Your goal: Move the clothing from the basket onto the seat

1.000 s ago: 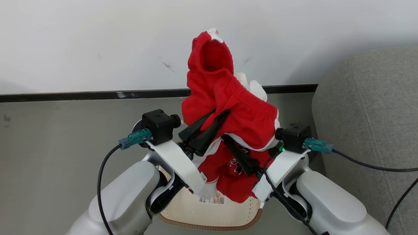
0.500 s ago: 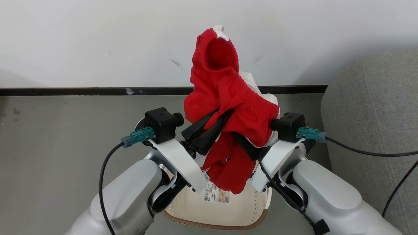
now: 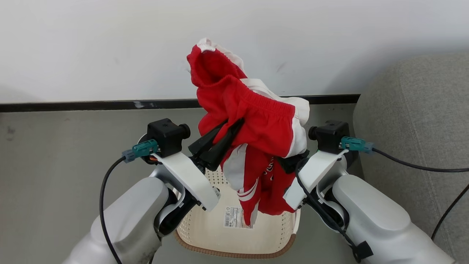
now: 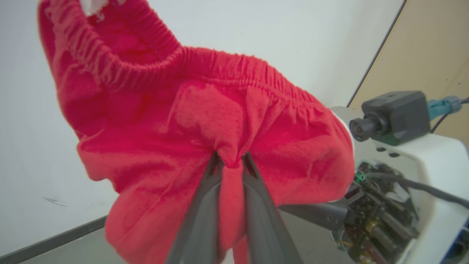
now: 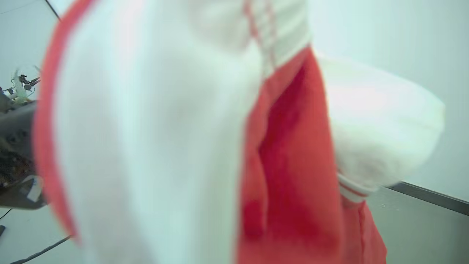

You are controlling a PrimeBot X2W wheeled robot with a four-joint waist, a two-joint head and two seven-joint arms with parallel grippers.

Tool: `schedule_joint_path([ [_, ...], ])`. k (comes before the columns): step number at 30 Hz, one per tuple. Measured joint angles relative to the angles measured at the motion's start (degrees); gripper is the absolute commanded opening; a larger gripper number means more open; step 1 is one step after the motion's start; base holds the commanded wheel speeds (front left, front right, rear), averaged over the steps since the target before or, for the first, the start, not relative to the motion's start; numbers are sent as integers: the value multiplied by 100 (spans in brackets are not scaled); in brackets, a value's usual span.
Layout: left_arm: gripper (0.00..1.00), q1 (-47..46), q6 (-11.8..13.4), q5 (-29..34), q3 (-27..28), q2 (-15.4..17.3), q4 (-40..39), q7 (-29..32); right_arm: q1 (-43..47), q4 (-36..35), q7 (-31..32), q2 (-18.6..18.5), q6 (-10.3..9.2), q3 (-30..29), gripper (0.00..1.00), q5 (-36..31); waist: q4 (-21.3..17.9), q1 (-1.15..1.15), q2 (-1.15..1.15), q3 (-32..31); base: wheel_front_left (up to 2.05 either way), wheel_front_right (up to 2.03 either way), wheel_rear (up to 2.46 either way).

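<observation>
Above the basket [image 3: 205, 223], which stands on the grey floor [image 3: 66, 146] before the robot, the clothing [image 3: 256, 121] hangs in the air between the two arms, with its lowest fold just over the basket's bottom. The left pincer [image 3: 234, 123] is closed narrowly on a fold of the red cloth below the elastic waistband, and this grip seems to carry most of the weight. The right pincer [image 3: 291, 164] is buried under the white panel, so one cannot tell if it holds the cloth or not. The garment is probably held high so that it clears the rim before it goes toward the seat [image 3: 410, 110], on the robot's right. A sticker [image 3: 234, 217] on the basket's bottom shows a barcode, but its writing is too small to read. A white print on the red cloth is also unreadable.
</observation>
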Motion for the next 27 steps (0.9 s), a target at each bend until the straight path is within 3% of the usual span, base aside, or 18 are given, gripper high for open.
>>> schedule_joint_path([
  [4, 0, 8, 0, -1, 7, 2, 60, 0, 18, -23, 0, -44, 0, -73, 0, 1, -48, 0, 0, -3, 0, 0, 0],
  [5, 13, 9, 0, -2, 9, 2, 70, 0, 19, -26, 0, -53, 0, -79, 0, 1, -58, 0, 0, -4, 0, 0, 0],
  [7, 49, 10, 1, -8, 15, 2, 85, 0, 20, -33, 0, -64, 0, -90, 0, 1, -77, 0, 0, -8, 0, 0, 0],
  [8, 89, 11, 1, -8, 24, 8, 94, -1, 21, -33, 0, -80, 0, -102, 0, 1, -85, 0, 0, -11, 0, 0, 0],
  [9, 100, 12, 1, -9, 35, 15, 104, -3, 21, -32, 0, -104, -1, -115, 0, 1, -93, 0, 0, -14, 0, 0, 0],
  [27, 100, 158, 1, 90, 52, 286, 121, -187, 245, -326, 0, -352, -1, -538, 0, -112, -183, 0, 0, -142, 0, 0, 0],
])
